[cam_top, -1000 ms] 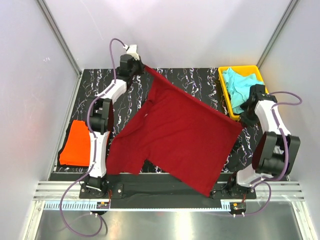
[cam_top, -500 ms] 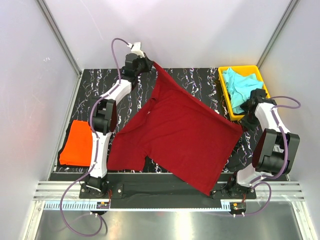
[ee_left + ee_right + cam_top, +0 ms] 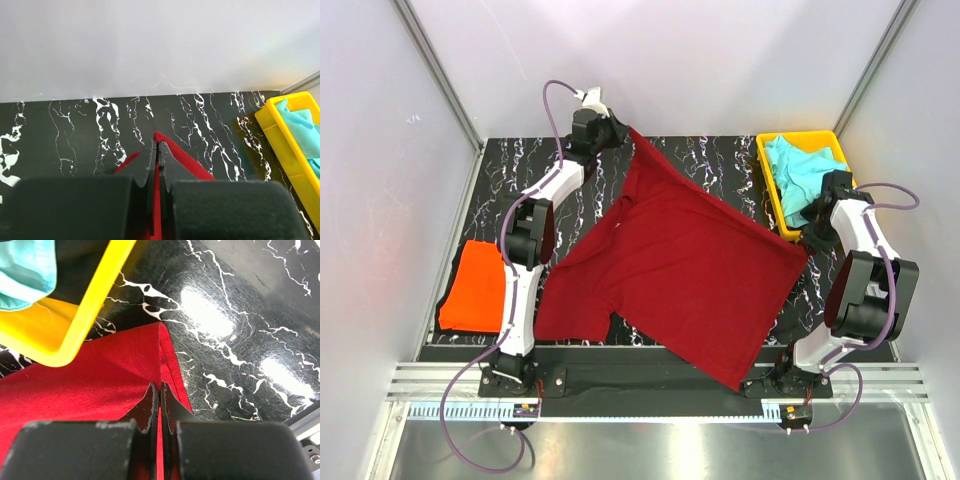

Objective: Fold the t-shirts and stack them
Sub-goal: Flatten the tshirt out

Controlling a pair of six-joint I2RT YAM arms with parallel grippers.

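A large dark red t-shirt [image 3: 680, 270] hangs stretched above the black marbled table [image 3: 720, 160], a corner in each gripper. My left gripper [image 3: 620, 130] is shut on its far corner [image 3: 165, 142] near the back wall. My right gripper [image 3: 807, 240] is shut on its right corner [image 3: 162, 347] beside the tray. One sleeve droops toward the front left, and the lower edge hangs over the front rail. A bright orange t-shirt [image 3: 472, 287] lies folded at the left edge. A turquoise t-shirt [image 3: 800, 165] fills the tray [image 3: 25, 270].
A yellow plastic tray [image 3: 767, 190] stands at the back right, close to my right arm. Grey walls close in the back and both sides. A metal rail [image 3: 650, 395] runs along the front edge.
My left gripper has carried its corner of the red t-shirt to the right along the back wall. My right gripper has shifted only slightly by the tray.
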